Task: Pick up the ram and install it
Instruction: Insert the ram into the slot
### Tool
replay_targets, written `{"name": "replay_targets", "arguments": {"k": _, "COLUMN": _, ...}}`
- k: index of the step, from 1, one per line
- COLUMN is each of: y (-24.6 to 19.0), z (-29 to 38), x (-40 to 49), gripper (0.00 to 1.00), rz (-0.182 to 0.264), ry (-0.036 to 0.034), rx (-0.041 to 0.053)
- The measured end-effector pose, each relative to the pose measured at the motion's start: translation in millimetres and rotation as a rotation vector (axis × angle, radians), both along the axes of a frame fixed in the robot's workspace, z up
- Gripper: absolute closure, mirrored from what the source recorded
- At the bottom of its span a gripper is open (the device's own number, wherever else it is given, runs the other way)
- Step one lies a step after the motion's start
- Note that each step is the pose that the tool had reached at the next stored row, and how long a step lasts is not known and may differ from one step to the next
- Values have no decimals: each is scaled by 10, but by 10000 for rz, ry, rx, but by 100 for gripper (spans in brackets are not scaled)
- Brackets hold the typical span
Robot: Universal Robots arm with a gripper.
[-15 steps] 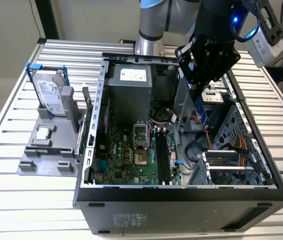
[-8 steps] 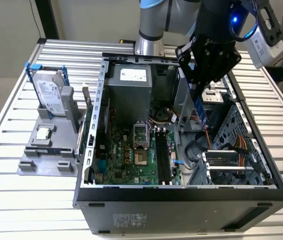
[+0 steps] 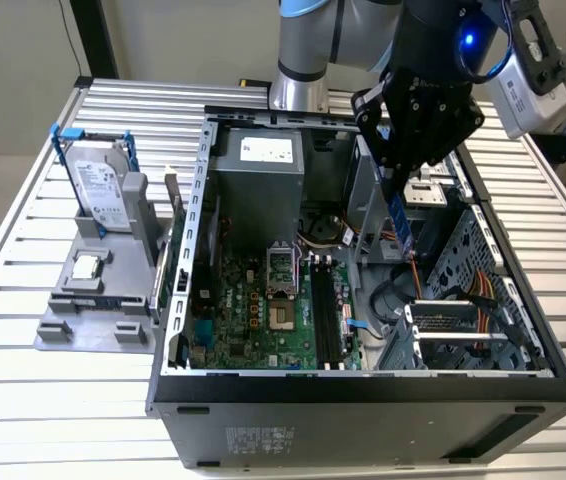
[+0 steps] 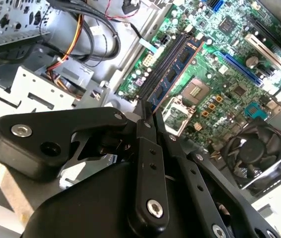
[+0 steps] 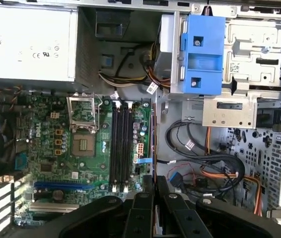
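My gripper (image 3: 395, 178) hangs above the open computer case and is shut on the ram (image 3: 399, 222), a narrow dark-blue stick that points down from the black fingers (image 4: 149, 148). In the second wrist view the ram (image 4: 176, 72) stretches out from the gripper (image 4: 148, 113), its dark chips showing over the motherboard. The first wrist view shows the ram (image 5: 154, 144) edge-on beyond the gripper (image 5: 154, 182), beside the black memory slots (image 5: 120, 146). In the exterior view those slots (image 3: 325, 315) lie lower, toward the left of the ram. The stick is held in the air, apart from the board.
The green motherboard (image 3: 248, 310) lies on the case floor, with the grey power supply (image 3: 263, 170) behind it. Loose cables (image 5: 205, 163) and a drive cage (image 3: 473, 290) fill the case's right side. A hard drive in a blue bracket (image 3: 98, 185) stands on a grey fixture (image 3: 93, 300) outside the case.
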State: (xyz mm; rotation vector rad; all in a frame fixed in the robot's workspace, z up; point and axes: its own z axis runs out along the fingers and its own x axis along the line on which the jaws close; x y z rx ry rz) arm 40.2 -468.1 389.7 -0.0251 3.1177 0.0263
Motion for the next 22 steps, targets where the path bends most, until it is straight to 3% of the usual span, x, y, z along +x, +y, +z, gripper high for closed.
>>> {"name": "replay_targets", "arguments": {"k": 9, "y": 0, "z": -3, "x": 2, "gripper": 100, "rz": -284, "ry": 0, "rx": -1}}
{"name": "replay_targets", "arguments": {"k": 22, "y": 0, "z": -27, "x": 2, "gripper": 100, "rz": -284, "ry": 0, "rx": -3}}
